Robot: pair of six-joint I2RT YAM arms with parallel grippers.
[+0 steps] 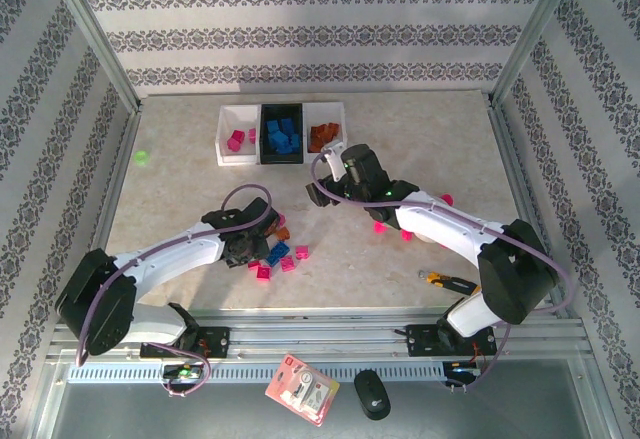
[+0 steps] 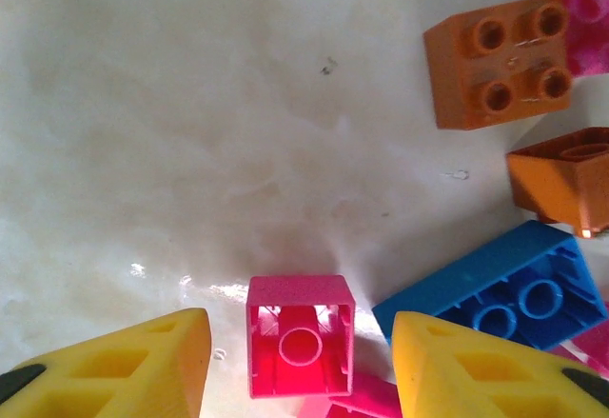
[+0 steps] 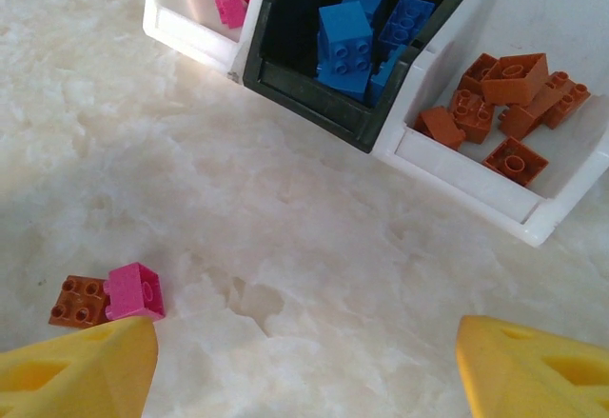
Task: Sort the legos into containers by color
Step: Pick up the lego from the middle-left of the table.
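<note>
Three joined bins stand at the back: a white bin (image 1: 226, 146) with pink legos, a black bin (image 3: 304, 89) with blue legos (image 3: 344, 37), and a white bin (image 3: 476, 185) with orange legos (image 3: 514, 80). Loose bricks lie in a cluster (image 1: 278, 254) at front centre. My left gripper (image 2: 301, 366) is low over that cluster and open, with an upside-down pink brick (image 2: 301, 334) between its yellow fingers (image 2: 143, 366) and not touching them. A blue brick (image 2: 504, 289) and two orange bricks (image 2: 500, 61) lie to its right. My right gripper (image 3: 304, 370) hangs open and empty over bare table, short of the bins.
A pink brick (image 3: 133, 291) and an orange brick (image 3: 79, 301) lie left of my right gripper. More pink pieces (image 1: 380, 227) sit under the right arm. A green bit (image 1: 141, 158) lies far left, a yellow-black tool (image 1: 445, 281) front right.
</note>
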